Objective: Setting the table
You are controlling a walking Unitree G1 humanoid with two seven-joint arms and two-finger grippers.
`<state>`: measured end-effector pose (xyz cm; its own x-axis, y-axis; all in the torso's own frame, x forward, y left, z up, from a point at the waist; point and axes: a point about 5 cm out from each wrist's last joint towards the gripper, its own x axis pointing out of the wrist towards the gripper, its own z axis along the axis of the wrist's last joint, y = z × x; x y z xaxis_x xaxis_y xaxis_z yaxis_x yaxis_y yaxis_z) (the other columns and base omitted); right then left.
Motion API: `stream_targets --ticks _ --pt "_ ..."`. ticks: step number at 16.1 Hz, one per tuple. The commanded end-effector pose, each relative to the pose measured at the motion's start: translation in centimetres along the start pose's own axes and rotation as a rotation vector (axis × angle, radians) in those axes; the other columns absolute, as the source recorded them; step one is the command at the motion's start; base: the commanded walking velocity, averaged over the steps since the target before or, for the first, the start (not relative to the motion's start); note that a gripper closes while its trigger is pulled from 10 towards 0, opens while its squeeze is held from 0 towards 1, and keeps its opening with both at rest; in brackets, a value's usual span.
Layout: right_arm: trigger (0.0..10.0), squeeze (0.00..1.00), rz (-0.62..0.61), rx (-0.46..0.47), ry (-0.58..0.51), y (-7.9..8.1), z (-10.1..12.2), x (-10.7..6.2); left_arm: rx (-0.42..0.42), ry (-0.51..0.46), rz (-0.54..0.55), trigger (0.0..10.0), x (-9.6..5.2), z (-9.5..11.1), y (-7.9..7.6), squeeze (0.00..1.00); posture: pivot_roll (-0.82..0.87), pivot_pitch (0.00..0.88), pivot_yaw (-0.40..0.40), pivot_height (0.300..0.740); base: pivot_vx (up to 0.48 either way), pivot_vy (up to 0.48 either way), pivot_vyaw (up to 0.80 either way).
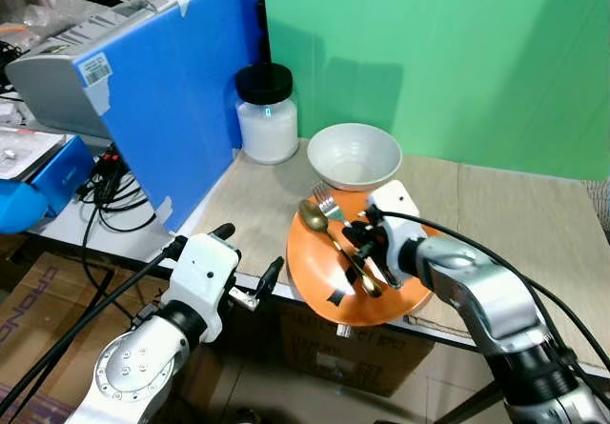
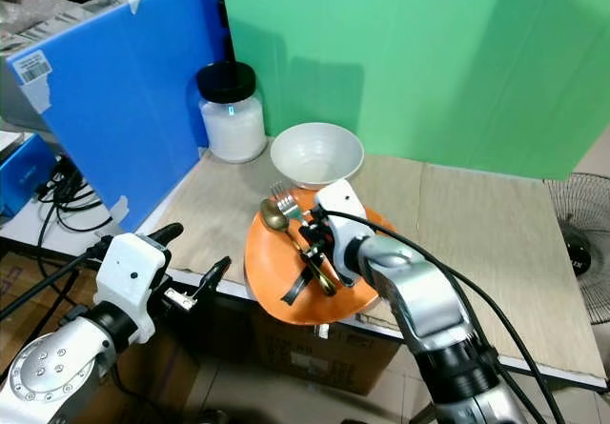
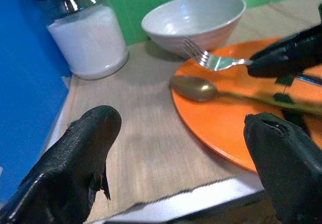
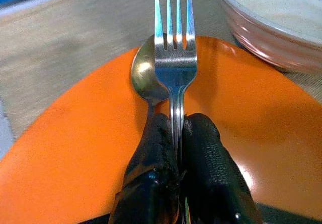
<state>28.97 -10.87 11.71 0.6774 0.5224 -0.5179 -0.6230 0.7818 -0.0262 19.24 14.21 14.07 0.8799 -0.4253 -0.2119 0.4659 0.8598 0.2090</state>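
Right wrist view: right end effector (image 4: 177, 133) pinches the fork (image 4: 175, 58); lift straight (spoon (image 4: 146, 78) lies beneath), clearing the plate (image 4: 75, 158).

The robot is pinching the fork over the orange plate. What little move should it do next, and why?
Probably lift the fork a bit higher and carry it off the orange plate toward bare table. The right gripper has its jaws shut on the fork's handle, with the tines over the gold spoon lying on the plate. Raising it first should avoid nudging the spoon or the white bowl nearby.
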Motion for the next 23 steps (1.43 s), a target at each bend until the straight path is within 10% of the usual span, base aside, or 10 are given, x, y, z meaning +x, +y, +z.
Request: stream_targets --ticks 1,8,9,11,17,19,23 --pt "10.0 0.00 -0.019 -0.032 0.034 0.0 0.3 0.7 0.015 0.021 -0.025 10.0 -0.4 -0.2 0.0 0.00 -0.05 0.000 0.041 0.740 0.000 0.000 0.00" --pt "10.0 0.00 -0.080 -0.007 0.122 -0.6 -0.4 2.3 0.017 0.008 -0.126 10.0 -0.4 0.0 -0.7 0.00 -0.05 0.000 0.048 0.740 0.000 0.000 0.00" --pt "10.0 0.87 -0.079 -0.002 0.124 -0.5 -0.4 2.5 0.029 0.003 -0.130 10.0 -0.3 0.2 -0.3 0.00 -0.04 0.000 0.050 0.740 0.000 0.000 0.00" --pt "10.0 1.00 -0.079 0.005 0.112 -0.6 -0.2 2.6 0.036 0.000 -0.130 10.0 -0.3 0.3 -0.1 0.00 -0.04 0.000 0.052 0.740 0.000 0.000 0.00" --pt "10.0 1.00 -0.006 -0.004 0.033 -2.3 3.0 0.1 0.045 -0.011 -0.140 10.0 -0.2 0.6 0.4 0.00 -0.05 0.000 0.058 0.740 0.000 0.000 0.00" --pt "10.0 1.00 0.081 0.099 -0.089 -1.8 5.1 -0.3 0.044 -0.017 -0.144 10.0 -0.1 0.8 0.4 0.00 -0.05 0.000 0.054 0.740 0.000 0.000 0.00" --pt "10.0 1.00 -0.165 0.329 -0.314 -4.5 9.3 1.0 0.044 -0.053 -0.163 10.0 0.3 1.6 0.4 0.00 -0.04 0.000 0.055 0.740 0.000 0.000 0.00"
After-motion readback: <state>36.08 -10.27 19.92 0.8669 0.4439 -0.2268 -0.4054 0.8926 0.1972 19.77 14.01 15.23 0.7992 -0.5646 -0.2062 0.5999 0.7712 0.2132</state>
